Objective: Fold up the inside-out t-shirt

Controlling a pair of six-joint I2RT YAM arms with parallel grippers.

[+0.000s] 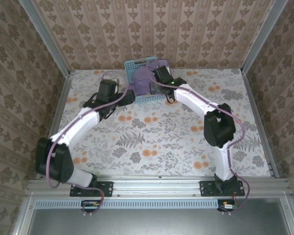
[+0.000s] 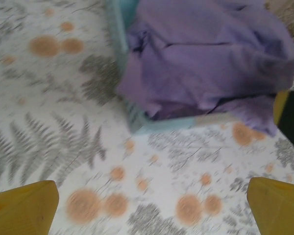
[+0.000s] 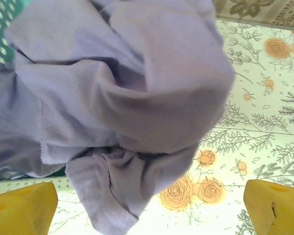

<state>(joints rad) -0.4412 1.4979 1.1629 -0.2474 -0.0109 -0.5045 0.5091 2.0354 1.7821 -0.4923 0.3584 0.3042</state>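
From above, the inside-out t-shirt [image 1: 141,81] sits bunched in a light-blue basket [image 1: 137,63] at the upper middle of the frame, at the far side of the flowered bench [image 1: 152,137]. Both arms reach inward toward it. The left gripper [image 1: 129,96] is at the basket's lower-left corner and the right gripper [image 1: 158,78] hangs over its right half, likely so that each can take a side of the cloth.

In the left wrist view, the left gripper's [image 2: 149,210] yellow jaws sit far apart at the bottom corners, released, with only patterned bench between them. The t-shirt [image 2: 206,54] fills the upper right, spilling over the basket's near rim [image 2: 176,123]. This arm looks to be approaching from outside the basket rather than gripping.

In the right wrist view, the crumpled t-shirt [image 3: 122,83] takes up the upper left and centre. A loose flap droops toward the bottom edge, and basket lattice [image 3: 2,29] shows at the upper left. The right gripper's [image 3: 149,208] jaws are spread wide at the bottom corners, not clenched on the cloth. I judge the garment is yet to be lifted out for folding.
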